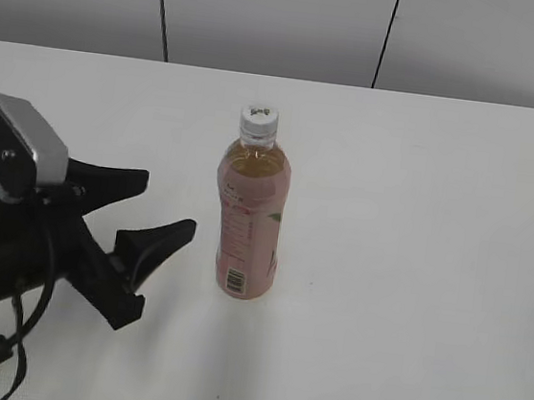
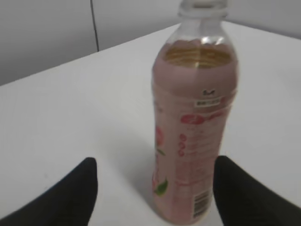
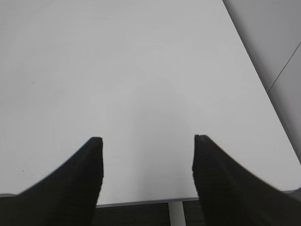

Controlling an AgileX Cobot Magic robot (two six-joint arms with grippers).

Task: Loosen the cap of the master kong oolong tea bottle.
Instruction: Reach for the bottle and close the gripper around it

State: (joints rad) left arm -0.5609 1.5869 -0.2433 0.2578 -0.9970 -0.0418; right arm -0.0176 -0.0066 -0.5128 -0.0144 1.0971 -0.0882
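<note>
Bottle handling first: master kong oolong tea bottle (image 1: pixel 249 219) upright on white table (image 1: pixel 413 275), just ahead of left gripper (image 1: pixel 165 206) and slightly to its right side, apart from both black fingers (image 1: pixel 115 181), nothing touching. Nearly full of amber tea up to the shoulder, so likely moderately heavy and steady on its base, yet tall and slim, hence prone to tipping under a sideways push up high. Thin clear plastic under pale pink label, probably yielding a little under squeeze; smooth wrap probably slippery, so best clamped around the labelled mid-body, low enough to brace against twisting. White cap (image 1: pixel 258 116) seated on the neck, well above fingertip level, small and probably ribbed, stiff, suited to a pinch from above by the other claw. Left gripper spread wide, holding nothing, lying low and near level over the table, pointed toward the bottle; in the left wrist view, body (image 2: pixel 195 136) framed between the two finger tips, nearer the right-hand one. Right gripper (image 3: pixel 146 141) out of the exterior view; in its own camera likewise spread wide and empty, angled down at bare table with the near edge by its fingertips, bottle nowhere ahead of it. Cap apparently still tight; grasp not yet begun.
</note>
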